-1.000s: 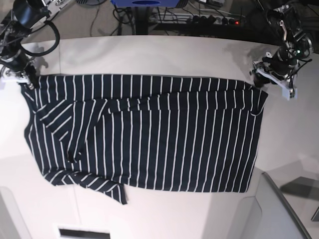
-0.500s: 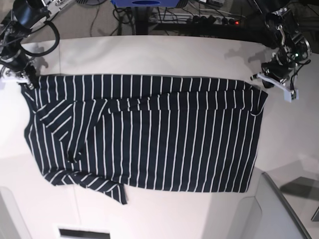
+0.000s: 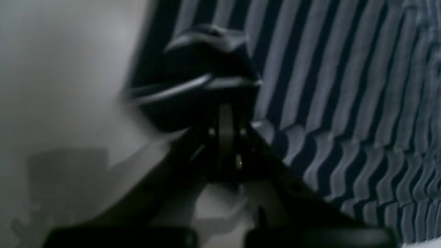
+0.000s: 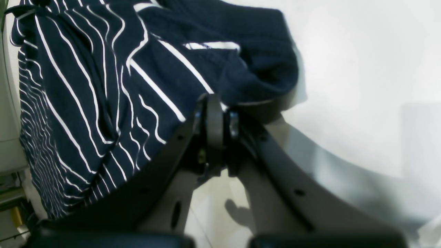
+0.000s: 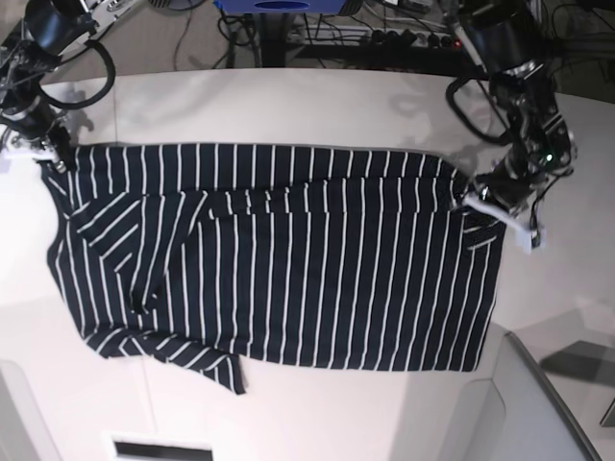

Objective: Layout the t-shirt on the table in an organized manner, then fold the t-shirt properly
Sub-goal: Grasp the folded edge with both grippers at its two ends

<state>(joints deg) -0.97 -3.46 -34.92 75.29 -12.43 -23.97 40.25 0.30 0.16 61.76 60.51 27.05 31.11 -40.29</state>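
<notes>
Left gripper (image 5: 468,203) moved onto t-shirt (image 5: 288,259)

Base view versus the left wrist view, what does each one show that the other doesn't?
Only the base view shows the whole t-shirt spread on the table, the right tool at one far corner, and cables behind. Only the left wrist view shows, blurred, a bunched fold of fabric at the left tool. Both show that tool, shut on the striped shirt's far corner, and bare tabletop beside it.
</notes>
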